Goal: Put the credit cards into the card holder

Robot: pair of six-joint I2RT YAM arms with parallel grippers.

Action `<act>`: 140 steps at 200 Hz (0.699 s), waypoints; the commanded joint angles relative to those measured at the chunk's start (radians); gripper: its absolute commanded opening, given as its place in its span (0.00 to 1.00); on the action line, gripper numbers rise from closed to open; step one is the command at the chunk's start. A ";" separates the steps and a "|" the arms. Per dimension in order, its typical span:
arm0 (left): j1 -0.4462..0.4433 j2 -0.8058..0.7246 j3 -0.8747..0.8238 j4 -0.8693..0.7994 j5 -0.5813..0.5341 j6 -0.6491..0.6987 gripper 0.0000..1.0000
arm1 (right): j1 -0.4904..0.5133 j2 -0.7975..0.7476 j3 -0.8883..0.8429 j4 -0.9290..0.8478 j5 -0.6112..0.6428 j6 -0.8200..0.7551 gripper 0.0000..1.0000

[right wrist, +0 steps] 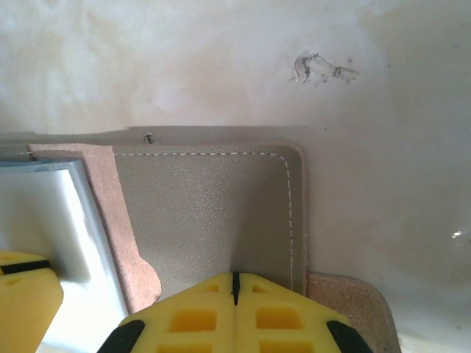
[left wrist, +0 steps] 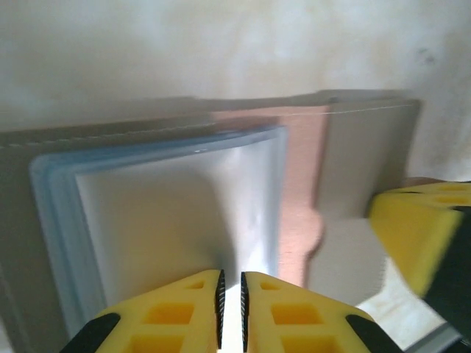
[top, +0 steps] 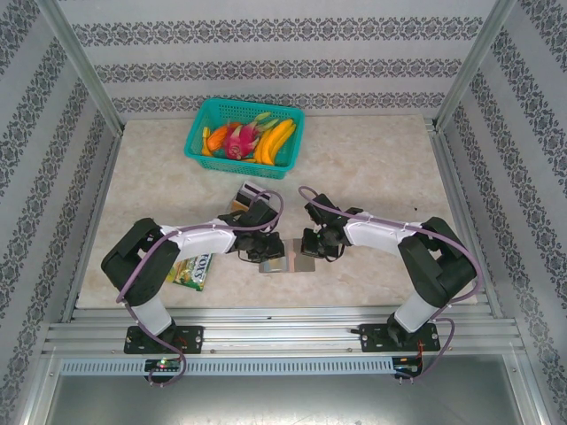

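The grey card holder [top: 299, 265] lies open on the table between my two grippers. My left gripper [left wrist: 232, 283] is part open over the holder's clear, blue-rimmed plastic sleeves [left wrist: 169, 213]. The sleeves lie on the holder's left side, beside the tan lining [left wrist: 302, 184] and the grey panel [left wrist: 360, 162]. My right gripper [right wrist: 235, 278] is shut with nothing in it, its tips resting on the stitched grey right panel [right wrist: 206, 213]. The clear sleeves show at the left of the right wrist view. From above, the left gripper [top: 268, 251] and right gripper [top: 313, 247] almost meet.
A teal basket [top: 200, 147] of toy fruit stands at the back. A small box [top: 248, 194] with dark and tan things sits just behind the left arm. A green-yellow snack packet [top: 191, 271] lies at the front left. Patterned walls and metal rails enclose the table.
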 commanded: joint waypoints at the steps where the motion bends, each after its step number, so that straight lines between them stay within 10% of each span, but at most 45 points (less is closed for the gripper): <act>1: 0.018 0.002 -0.034 -0.018 -0.034 -0.008 0.17 | 0.008 0.040 0.009 -0.062 0.074 -0.031 0.03; 140: 0.032 -0.102 -0.127 0.080 -0.048 -0.029 0.20 | 0.087 0.016 0.128 -0.117 0.193 -0.140 0.08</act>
